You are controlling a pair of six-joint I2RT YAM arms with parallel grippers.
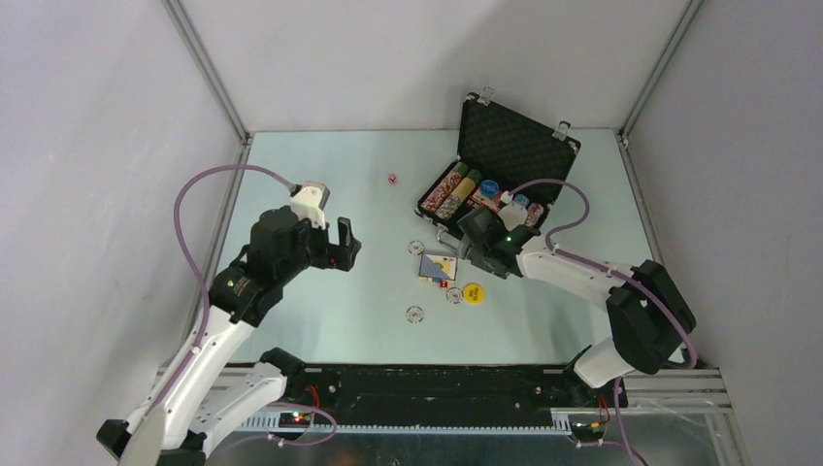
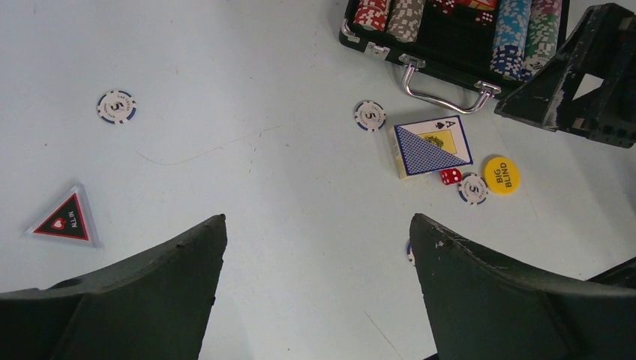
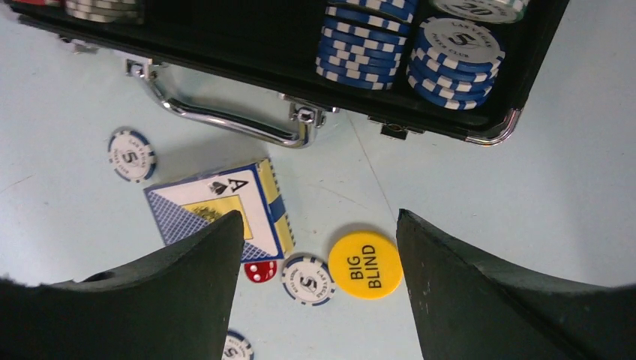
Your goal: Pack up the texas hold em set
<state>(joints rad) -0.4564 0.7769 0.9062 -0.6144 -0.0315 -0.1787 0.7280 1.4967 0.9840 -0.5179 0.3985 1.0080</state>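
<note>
- The right gripper has its two dark, rough-faced fingers spread apart with nothing between them. It hovers over the loose pieces just in front of the briefcase.
- In its gap lie a small red die, a round white-and-blue poker chip just beside it, and a glossy yellow disc printed "BIG BLIND".
- The card deck is a flat box with a blue lattice pattern and an ace of spades. It lies partly behind one finger, and it is hard to tell whether that finger touches it.
- The left gripper also stands wide open and empty, over bare table and well apart from the case.
- Near it a dark triangular piece, red-edged and marked "ALL IN", lies flat, with a lone chip beyond.
- The black briefcase sits open toward the far right of the table, its lid tilted up and lined with dimpled foam.
- Its base holds chips stacked on edge in rows: blue-and-white stacks at one end, red and grey stacks at the other.
- A curved silver handle of shiny metal lies against the table on the case's front wall, facing the loose pieces, with small metal latches on either side.
- A second red die lies alone on the pale blue surface, beside the case.
</note>
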